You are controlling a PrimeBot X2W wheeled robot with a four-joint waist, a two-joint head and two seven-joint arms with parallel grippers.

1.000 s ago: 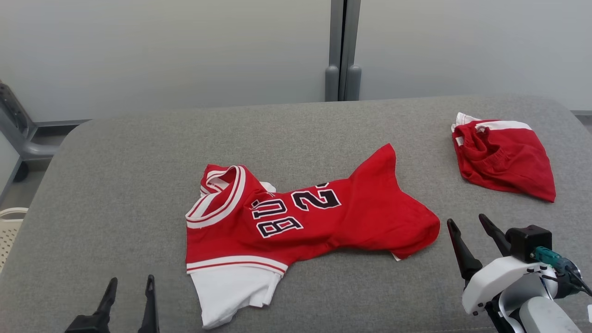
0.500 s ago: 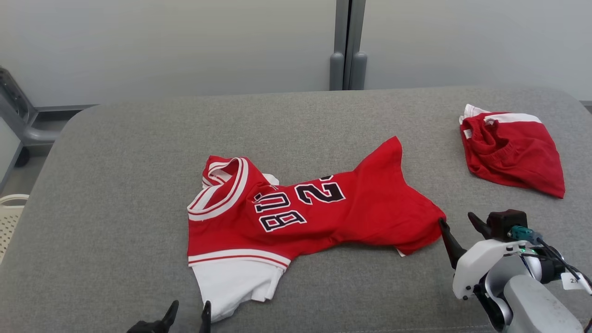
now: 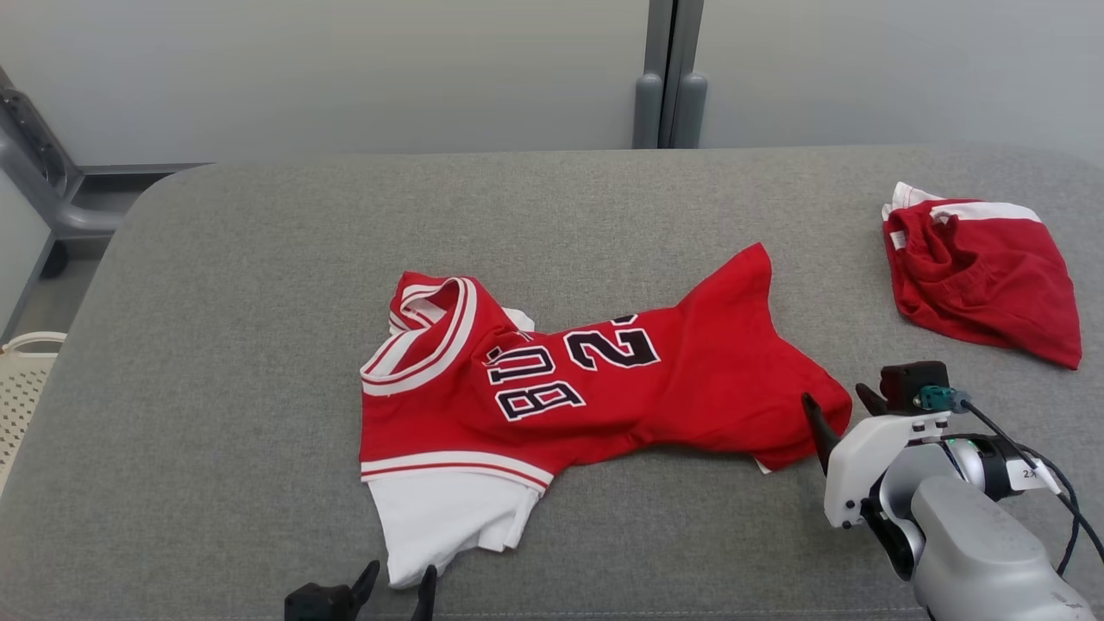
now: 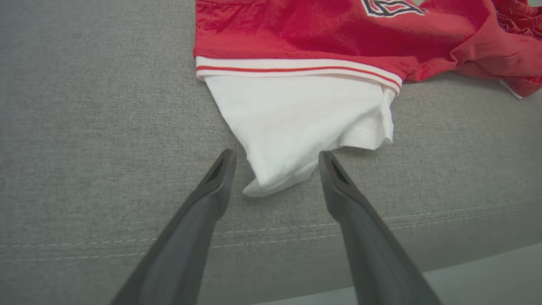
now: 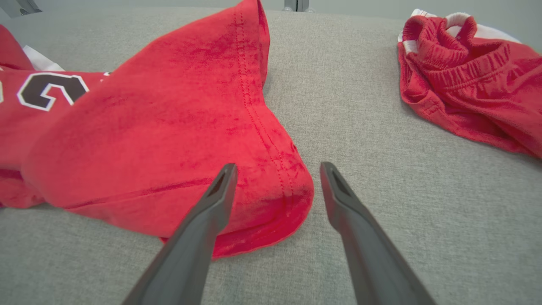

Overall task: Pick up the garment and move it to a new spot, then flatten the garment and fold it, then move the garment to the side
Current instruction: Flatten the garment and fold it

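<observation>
The garment [image 3: 586, 388], a red jersey with dark lettering and white sleeves, lies crumpled and spread out on the grey padded surface [image 3: 259, 302]. My left gripper [image 3: 397, 580] is open at the near edge. In the left wrist view its fingers [image 4: 220, 178] straddle the tip of the white sleeve [image 4: 296, 114] without closing on it. My right gripper [image 3: 835, 398] is open at the jersey's right end. The right wrist view has the red hem corner [image 5: 271, 203] lying between the open gripper's [image 5: 277, 165] fingers.
A second red piece of clothing [image 3: 983, 285] with white trim lies bunched at the far right, also seen as an elastic-waisted bundle [image 5: 465, 84]. A white basket [image 3: 21, 388] stands off the left edge. A grey metal frame [image 3: 43, 172] is at the back left.
The camera has shifted. My left gripper has moved right to the white sleeve tip. My right gripper has moved in onto the jersey's red hem corner. Both stay open.
</observation>
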